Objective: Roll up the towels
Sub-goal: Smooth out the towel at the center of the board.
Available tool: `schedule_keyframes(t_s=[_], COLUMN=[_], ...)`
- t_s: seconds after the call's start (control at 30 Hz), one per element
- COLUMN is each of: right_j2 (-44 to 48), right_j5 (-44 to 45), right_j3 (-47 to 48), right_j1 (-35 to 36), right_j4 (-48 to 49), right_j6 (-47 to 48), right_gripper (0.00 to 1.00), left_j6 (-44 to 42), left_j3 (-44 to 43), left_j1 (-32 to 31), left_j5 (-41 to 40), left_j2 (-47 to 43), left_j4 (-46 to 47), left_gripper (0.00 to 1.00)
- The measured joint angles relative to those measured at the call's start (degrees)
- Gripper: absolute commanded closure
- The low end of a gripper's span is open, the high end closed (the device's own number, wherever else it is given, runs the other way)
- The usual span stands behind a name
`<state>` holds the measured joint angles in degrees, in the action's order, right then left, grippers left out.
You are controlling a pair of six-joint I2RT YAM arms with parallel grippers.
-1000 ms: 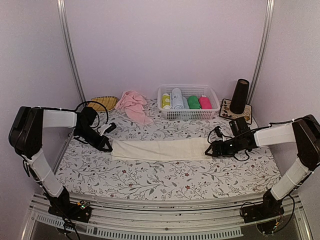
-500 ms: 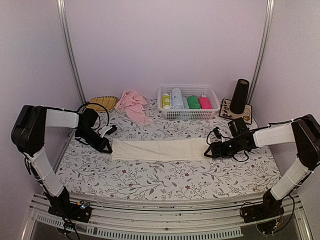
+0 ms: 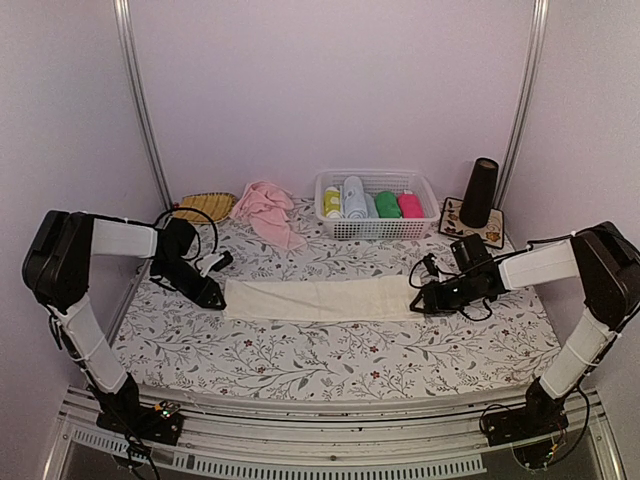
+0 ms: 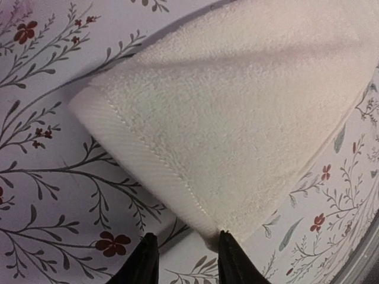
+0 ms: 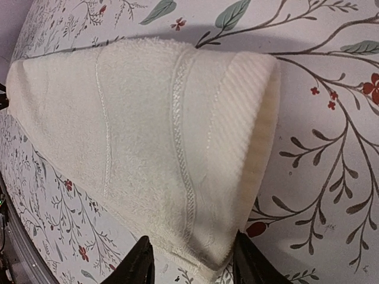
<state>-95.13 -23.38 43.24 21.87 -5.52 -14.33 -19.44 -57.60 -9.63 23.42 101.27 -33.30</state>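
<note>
A cream towel (image 3: 320, 298), folded into a long strip, lies flat across the middle of the table. My left gripper (image 3: 213, 297) sits at its left end. In the left wrist view that gripper (image 4: 185, 260) is open, and the towel corner (image 4: 213, 228) just touches one fingertip. My right gripper (image 3: 420, 300) is at the strip's right end. Seen from the right wrist, the right gripper (image 5: 192, 263) stands open astride the folded end of the cream towel (image 5: 177, 148), low on the table. A pink towel (image 3: 265, 210) lies crumpled at the back left, away from both grippers.
A white basket (image 3: 377, 229) holding several coloured towel rolls stands at the back centre. A black cone (image 3: 480, 190) stands on a patterned mat (image 3: 452, 216) at the back right. A woven yellow dish (image 3: 208, 205) sits back left. Walls close in both sides.
My left gripper has opened at the towel's left end. The right gripper's jaws have narrowed around the right end. The towel has not moved.
</note>
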Motion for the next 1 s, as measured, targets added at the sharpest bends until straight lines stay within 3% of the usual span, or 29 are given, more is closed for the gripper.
schedule_keyframes(t_s=[0.1, 0.3, 0.47, 1.0], right_j2=[-0.02, -0.79, -0.85, 0.11], right_j5=[0.37, 0.72, 1.25, 3.32], right_j3=[0.04, 0.63, 0.79, 2.56], right_j1=[0.00, 0.00, 0.00, 1.27], right_j4=[-0.13, -0.68, -1.51, -6.99], right_j6=[0.13, 0.26, 0.52, 2.36], right_gripper=[0.65, 0.86, 0.96, 0.98], left_j6=[-0.02, 0.00, 0.00, 0.83], left_j3=[0.33, 0.39, 0.42, 0.96], left_j1=[0.00, 0.00, 0.00, 0.00], left_j5=[0.00, -0.15, -0.33, -2.56], left_j2=[0.00, 0.00, 0.00, 0.00], left_j4=[0.13, 0.92, 1.31, 2.89], left_gripper=[0.63, 0.61, 0.61, 0.60])
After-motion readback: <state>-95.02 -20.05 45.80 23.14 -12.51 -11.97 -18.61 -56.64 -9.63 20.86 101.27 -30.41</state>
